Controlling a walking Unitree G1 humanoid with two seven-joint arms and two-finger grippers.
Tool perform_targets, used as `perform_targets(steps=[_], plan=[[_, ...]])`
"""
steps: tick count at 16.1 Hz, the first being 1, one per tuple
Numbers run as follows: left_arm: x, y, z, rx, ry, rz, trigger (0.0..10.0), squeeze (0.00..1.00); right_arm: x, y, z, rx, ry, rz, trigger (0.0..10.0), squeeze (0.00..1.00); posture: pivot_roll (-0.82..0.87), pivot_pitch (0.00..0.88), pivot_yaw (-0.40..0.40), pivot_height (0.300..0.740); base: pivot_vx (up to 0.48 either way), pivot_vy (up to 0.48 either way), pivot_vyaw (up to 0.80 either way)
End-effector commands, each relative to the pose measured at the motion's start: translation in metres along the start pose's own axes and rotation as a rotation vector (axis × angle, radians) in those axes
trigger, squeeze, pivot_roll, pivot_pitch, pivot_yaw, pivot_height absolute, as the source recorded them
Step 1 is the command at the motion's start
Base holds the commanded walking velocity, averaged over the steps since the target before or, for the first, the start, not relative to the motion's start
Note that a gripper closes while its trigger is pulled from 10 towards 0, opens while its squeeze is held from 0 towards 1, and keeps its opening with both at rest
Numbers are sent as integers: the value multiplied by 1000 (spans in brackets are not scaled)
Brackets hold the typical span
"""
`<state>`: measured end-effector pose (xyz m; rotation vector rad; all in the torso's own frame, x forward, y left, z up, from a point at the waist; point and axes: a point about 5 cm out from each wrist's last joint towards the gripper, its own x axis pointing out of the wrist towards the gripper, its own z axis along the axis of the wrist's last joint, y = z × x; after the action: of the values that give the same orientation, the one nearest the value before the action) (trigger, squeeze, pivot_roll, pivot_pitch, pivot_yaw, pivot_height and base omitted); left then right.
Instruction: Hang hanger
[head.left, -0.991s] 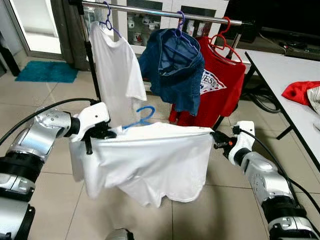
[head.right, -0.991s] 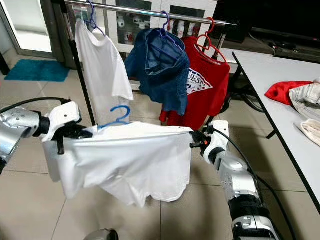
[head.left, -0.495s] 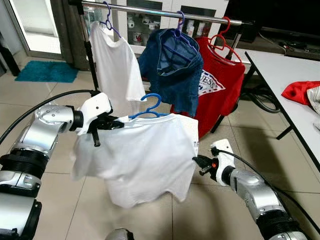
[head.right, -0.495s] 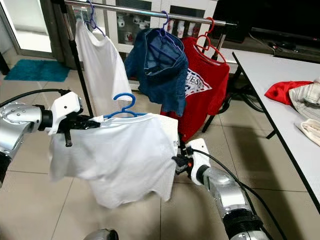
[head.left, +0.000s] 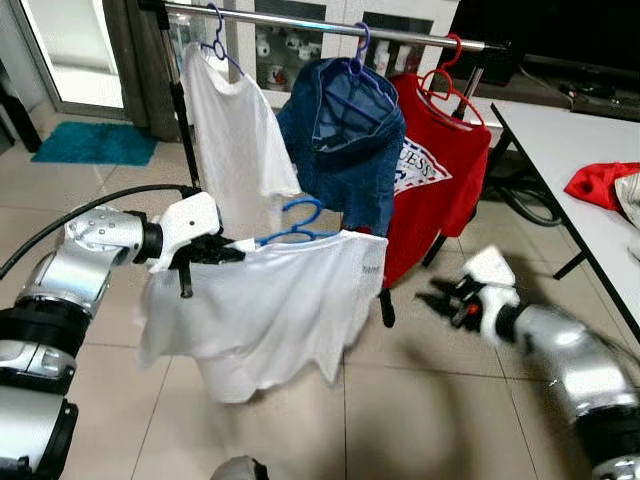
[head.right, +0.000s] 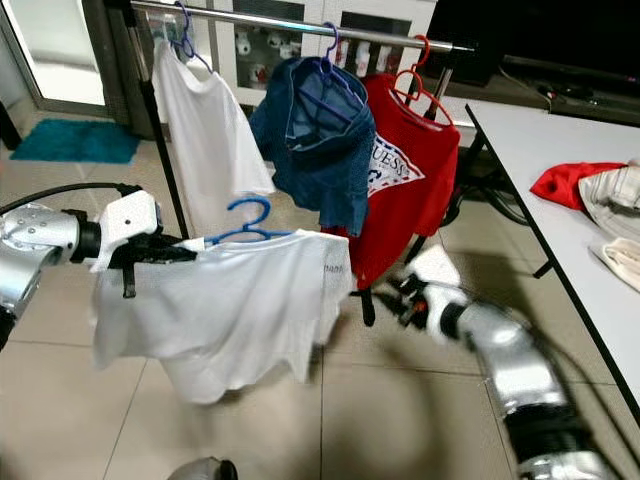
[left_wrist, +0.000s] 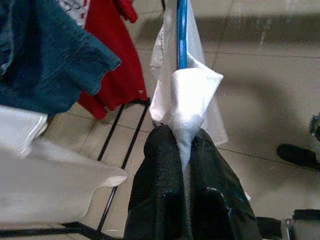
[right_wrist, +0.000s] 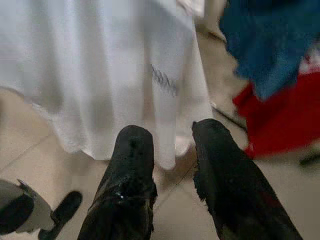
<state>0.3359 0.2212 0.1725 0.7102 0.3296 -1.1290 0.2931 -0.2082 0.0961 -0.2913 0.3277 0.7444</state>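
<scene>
Where the head views look down, the left gripper (head.left: 225, 252) pinches one shoulder of a white T-shirt (head.left: 270, 305) on a blue hanger (head.left: 295, 222), held below the rail (head.left: 330, 22), near the denim garment (head.left: 345, 140). Left wrist view: fingers (left_wrist: 160, 165) pressed together on cloth. Right wrist view: right gripper (right_wrist: 172, 145) spread, empty, facing the shirt's hem above open tile floor (right_wrist: 30, 115).

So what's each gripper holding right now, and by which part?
The left gripper pinches the white shirt and its blue hanger at one shoulder end. The right gripper is open and holds nothing.
</scene>
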Motion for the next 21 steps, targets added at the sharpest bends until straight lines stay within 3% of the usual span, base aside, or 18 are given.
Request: perform_targets(steps=[1,3,4,6,10,21], plan=[[3,1,16,64,-60,-38,0,0,-3,-1,24,-33,-100,54,10000,1000,-50,0,-42,740,0,0,0],[16,-10,26,87,-134,-133,0,0,-6,11,55,-118,-186,197,10000,1000,-54,0,-40,740,0,0,0],[22,-14,30,98,-153,-163,0,0,-5,21,64,-166,-193,280,10000,47,-57,0,-37,740,0,0,0],[30,-20,34,106,-175,-215,0,0,-4,31,72,-217,-195,382,10000,0,-60,0,-32,740,0,0,0],[36,-28,38,111,-195,-295,0,0,1,39,79,-254,-187,435,10000,0,-62,0,-28,740,0,0,0],[36,-28,38,111,-195,-295,0,0,1,39,79,-254,-187,435,10000,0,-62,0,-28,740,0,0,0]])
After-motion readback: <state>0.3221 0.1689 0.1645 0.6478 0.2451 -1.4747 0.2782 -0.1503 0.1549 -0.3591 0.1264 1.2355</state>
